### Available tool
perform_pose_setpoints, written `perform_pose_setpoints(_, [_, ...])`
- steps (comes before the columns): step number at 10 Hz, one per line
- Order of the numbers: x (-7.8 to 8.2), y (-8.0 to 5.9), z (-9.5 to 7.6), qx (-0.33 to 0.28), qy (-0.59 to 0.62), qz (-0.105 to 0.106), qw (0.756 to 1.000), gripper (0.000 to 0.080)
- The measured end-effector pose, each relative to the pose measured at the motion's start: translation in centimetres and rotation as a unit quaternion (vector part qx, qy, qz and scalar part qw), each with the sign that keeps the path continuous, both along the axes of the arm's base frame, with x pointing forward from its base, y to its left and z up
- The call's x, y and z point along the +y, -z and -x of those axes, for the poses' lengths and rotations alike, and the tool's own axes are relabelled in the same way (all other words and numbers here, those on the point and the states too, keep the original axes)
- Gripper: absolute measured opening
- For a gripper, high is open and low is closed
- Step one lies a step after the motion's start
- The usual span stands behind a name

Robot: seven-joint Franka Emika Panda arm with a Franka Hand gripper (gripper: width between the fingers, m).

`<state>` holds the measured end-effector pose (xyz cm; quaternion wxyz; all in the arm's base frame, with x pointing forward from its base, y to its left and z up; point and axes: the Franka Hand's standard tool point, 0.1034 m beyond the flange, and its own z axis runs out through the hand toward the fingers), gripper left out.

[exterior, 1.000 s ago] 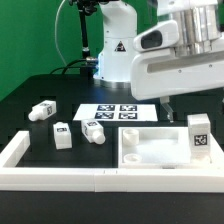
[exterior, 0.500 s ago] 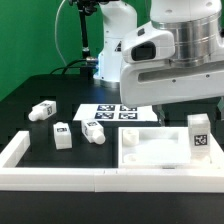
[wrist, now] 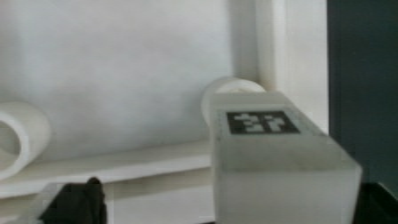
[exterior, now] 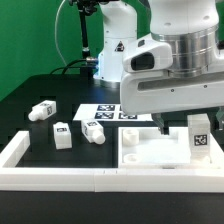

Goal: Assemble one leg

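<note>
One leg [exterior: 199, 136], a white post with a square tag, stands upright at the right corner of the flat white tray-like piece [exterior: 145, 153]. My gripper [exterior: 188, 120] hangs just above and around its top, jaws open. In the wrist view the leg [wrist: 276, 165] fills only part of the space between my dark fingertips [wrist: 73, 201]. It sits closer to one finger, and a gap shows on the other side. The gripper [wrist: 226, 207] holds nothing. Three more legs [exterior: 42, 110] [exterior: 62, 133] [exterior: 95, 130] lie on the black table at the exterior view's left.
The marker board [exterior: 112, 112] lies flat behind the tray-like piece. A low white wall [exterior: 50, 176] runs along the front and left of the work area. The robot base [exterior: 112, 50] stands at the back. The tray-like piece's round corner holes [wrist: 240, 92] show in the wrist view.
The arm has come down and shifted toward the exterior view's left, bringing the open gripper down over the standing leg. The legs and the tray-like piece have not moved.
</note>
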<state>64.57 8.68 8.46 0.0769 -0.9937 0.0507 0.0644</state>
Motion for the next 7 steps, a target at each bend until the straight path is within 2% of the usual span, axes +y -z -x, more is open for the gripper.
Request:
perform_pose_setpoints(2, [0.06, 0.03, 0.02, 0.008, 0.045, 0.005, 0.999, 0.0390])
perform_pose_setpoints(3, [0.09, 0.03, 0.02, 0.015, 0.090, 0.010, 0.996, 0.0285])
perform_pose_setpoints(6, [0.24, 0.12, -0.01, 0.031, 0.207, 0.024, 0.977, 0.0285])
perform_pose_setpoints(7, [0.79, 0.13, -0.15, 0.022, 0.274, 0.030, 0.961, 0.0285])
